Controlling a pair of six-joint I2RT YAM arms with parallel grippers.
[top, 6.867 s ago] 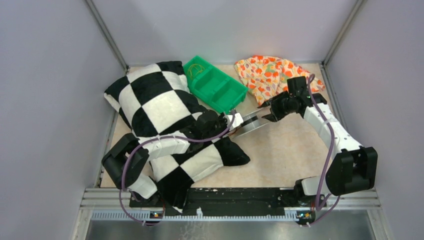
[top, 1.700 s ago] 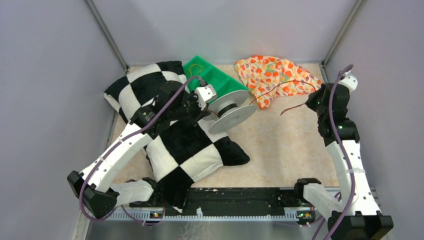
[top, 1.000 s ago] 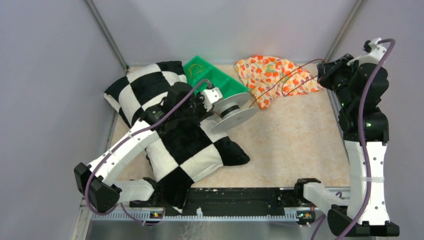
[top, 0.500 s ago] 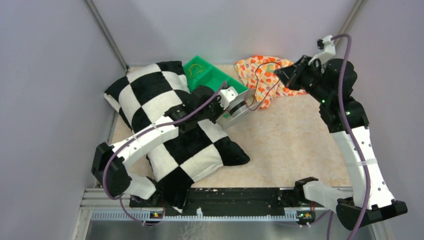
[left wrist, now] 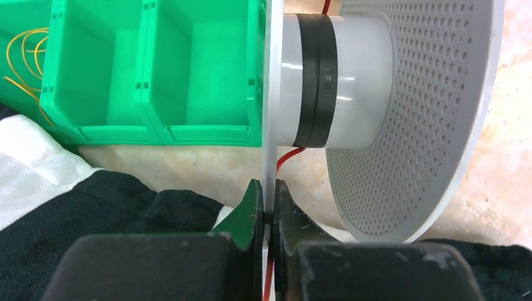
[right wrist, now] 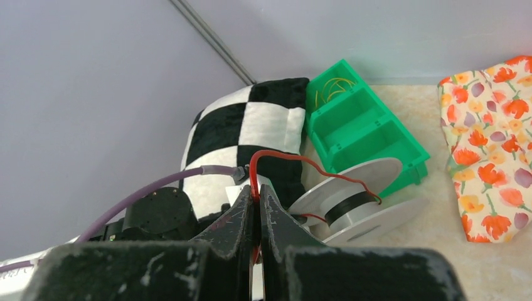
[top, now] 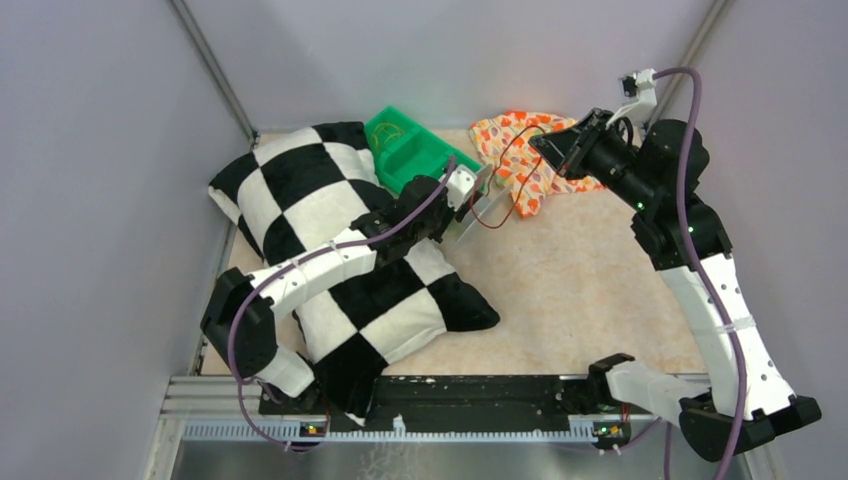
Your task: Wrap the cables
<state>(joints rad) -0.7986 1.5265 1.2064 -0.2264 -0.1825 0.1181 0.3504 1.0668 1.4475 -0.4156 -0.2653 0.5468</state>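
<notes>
Left gripper (left wrist: 264,199) is clamping the spool (left wrist: 342,81) by its flange; right gripper (right wrist: 257,204) is pinching the cable (right wrist: 276,152). Cable is looking thin, limp and light, likely needing a pinch near the spool.

Cable (right wrist: 285,154): one very thin red wire, much thinner than a gripper finger
Shape: loose slack arc, hanging in the air
Upper end: pinched between the closed fingers of the right gripper (right wrist: 257,195)
Lower end: reaches the hub of the grey spool (left wrist: 332,88), then runs down along the flange clamped by the left gripper (left wrist: 266,191)
</notes>
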